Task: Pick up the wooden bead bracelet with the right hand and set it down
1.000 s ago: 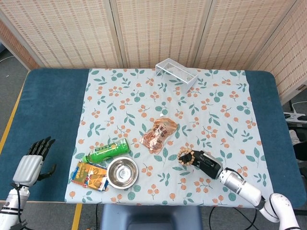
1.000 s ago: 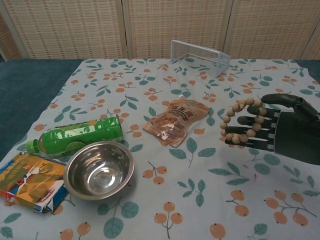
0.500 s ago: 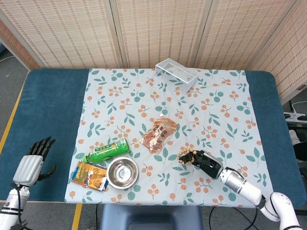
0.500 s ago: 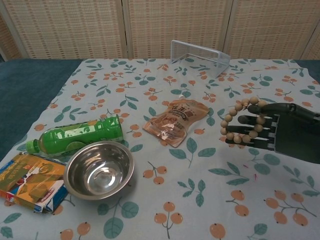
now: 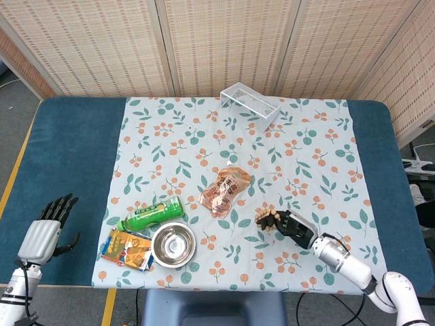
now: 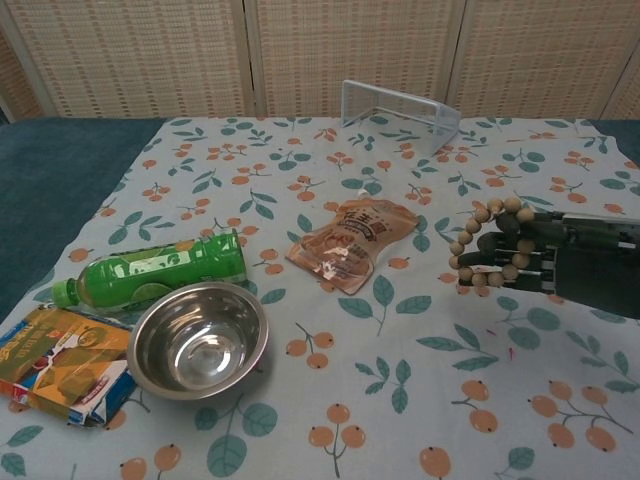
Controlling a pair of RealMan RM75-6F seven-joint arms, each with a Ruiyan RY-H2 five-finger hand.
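The wooden bead bracelet (image 6: 489,245) is a loop of pale round beads looped over the fingers of my right hand (image 6: 560,260) at the right of the chest view, held above the cloth. In the head view the same bracelet (image 5: 267,219) sits at the tips of my right hand (image 5: 293,226), near the front of the table right of centre. My left hand (image 5: 46,229) hovers at the far left front over the blue table edge, fingers apart, holding nothing.
A snack pouch (image 6: 352,241) lies left of the bracelet. A steel bowl (image 6: 199,340), green bottle (image 6: 155,271) and colourful packet (image 6: 58,365) sit at the front left. A clear wire rack (image 6: 400,113) stands at the back. The floral cloth (image 6: 420,380) covers the blue table.
My right hand has drawn slightly to the right and back with the bracelet still on its fingers, and the thumb has dropped lower. The left hand has not moved.
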